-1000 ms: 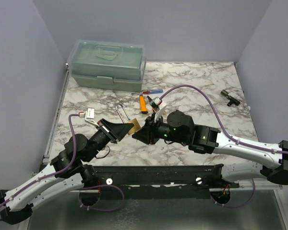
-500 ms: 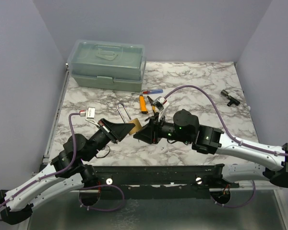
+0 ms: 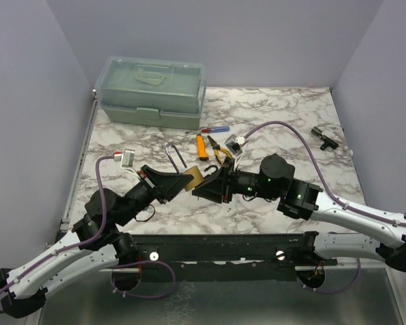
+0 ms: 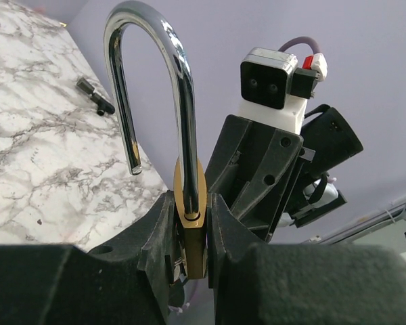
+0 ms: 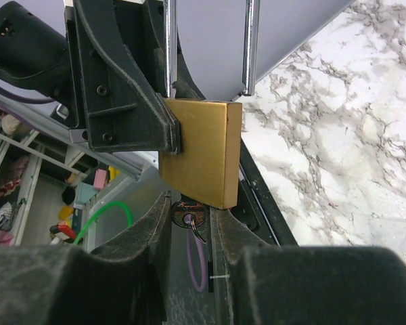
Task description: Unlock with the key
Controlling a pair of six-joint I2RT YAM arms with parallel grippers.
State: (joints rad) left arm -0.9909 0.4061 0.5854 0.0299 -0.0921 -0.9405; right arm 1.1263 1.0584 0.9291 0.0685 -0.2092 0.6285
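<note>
My left gripper (image 3: 181,180) is shut on the sides of a brass padlock (image 3: 193,176) and holds it above the table. In the left wrist view the padlock body (image 4: 190,196) sits between the fingers (image 4: 159,230). Its chrome shackle (image 4: 179,81) stands up with one leg end free. My right gripper (image 3: 203,185) meets the padlock from the right. In the right wrist view the padlock (image 5: 203,149) is just above my right gripper (image 5: 189,211). There the gripper's fingers close on the head of the key (image 5: 187,218), which is pushed into the padlock's underside. The shackle's right leg (image 5: 250,47) stops short of the body.
A green lidded toolbox (image 3: 152,91) stands at the back left. A small screwdriver (image 3: 215,128), an orange tool (image 3: 201,145) and pliers (image 3: 221,150) lie behind the grippers. A small black part (image 3: 323,137) lies at the far right. The black rail runs along the near edge.
My right wrist has rolled and its forearm has swung right, with the gripper staying at the padlock's underside. The left gripper has lifted the padlock a little and shifted it slightly right.
</note>
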